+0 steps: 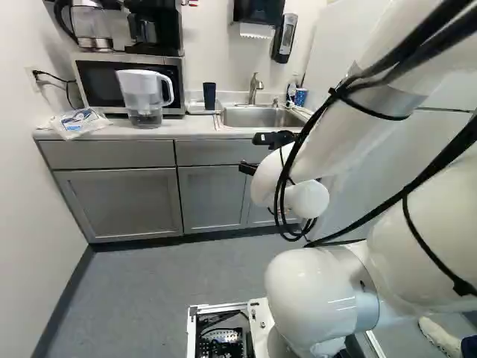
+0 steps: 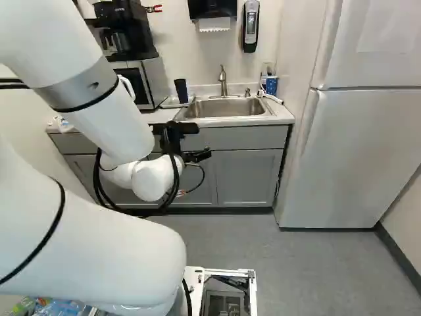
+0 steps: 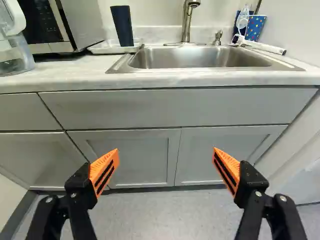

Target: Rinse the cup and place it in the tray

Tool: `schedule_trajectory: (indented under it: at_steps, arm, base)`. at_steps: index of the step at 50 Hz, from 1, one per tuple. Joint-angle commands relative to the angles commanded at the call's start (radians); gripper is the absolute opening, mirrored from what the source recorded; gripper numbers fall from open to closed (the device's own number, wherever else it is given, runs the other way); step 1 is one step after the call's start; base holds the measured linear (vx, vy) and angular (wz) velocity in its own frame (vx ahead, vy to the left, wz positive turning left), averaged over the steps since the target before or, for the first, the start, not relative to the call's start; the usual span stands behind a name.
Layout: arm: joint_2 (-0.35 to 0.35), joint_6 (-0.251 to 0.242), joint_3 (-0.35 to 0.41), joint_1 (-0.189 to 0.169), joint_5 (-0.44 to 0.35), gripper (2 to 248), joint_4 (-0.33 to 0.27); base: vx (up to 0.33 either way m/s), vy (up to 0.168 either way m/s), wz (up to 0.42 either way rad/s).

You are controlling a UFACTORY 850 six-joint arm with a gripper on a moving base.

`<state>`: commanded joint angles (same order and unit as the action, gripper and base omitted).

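The hand (image 2: 202, 141) is wide open, its orange pads (image 3: 104, 171) well apart, aimed at the cabinet doors (image 3: 135, 155) below the sink (image 3: 200, 57). It is nearer the base than the sink is, out in front of the cabinets at the end of the white arm (image 2: 99, 118). Black cables (image 2: 172, 178) loop around the arm behind it.

Past the hand, the sink is set into the pale surface (image 3: 70, 75), with the faucet (image 3: 187, 22) upright at its back edge. Just left of the sink, a white tray (image 3: 111, 48) lies on the surface, and the dark cup (image 3: 122, 26) stands in it, its wider end up. Right of the sink, near its back corner, is a blue dotted cup (image 3: 256, 27), with a clear bottle (image 3: 243, 21) beside it and a white-handled brush (image 3: 265, 48) lying in front. Which of the two cups is meant, I cannot tell.

Farther left of the sink, beyond the tray, are the microwave (image 1: 130, 82), a clear jug (image 1: 144, 97) with a white top in front of it, and a plastic packet (image 1: 80, 122). A coffee maker (image 1: 155, 28) sits on the microwave. On the wall above the sink hang a towel dispenser (image 2: 212, 9) and a soap dispenser (image 2: 250, 26). The fridge (image 2: 358, 151) stands right of the sink.
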<state>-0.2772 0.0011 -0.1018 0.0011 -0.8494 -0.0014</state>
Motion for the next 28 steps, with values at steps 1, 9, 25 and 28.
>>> schedule_trajectory:
  at_steps: [1, 9, 25, 28]
  arm:
    - [0.0, 0.0, 0.001, 0.0, -0.002, 247, 0.0]
    - [-0.001, -0.001, 0.01, -0.001, -0.016, 247, 0.001]
    - [-0.002, -0.001, 0.014, -0.001, -0.023, 247, 0.001]
    - [-0.002, -0.001, 0.014, -0.001, -0.023, 247, 0.001]
  base:
    - [0.0, 0.0, 0.0]
    - [0.0, 0.0, 0.0]
    - [0.0, 0.0, 0.0]
    - [0.0, 0.0, 0.0]
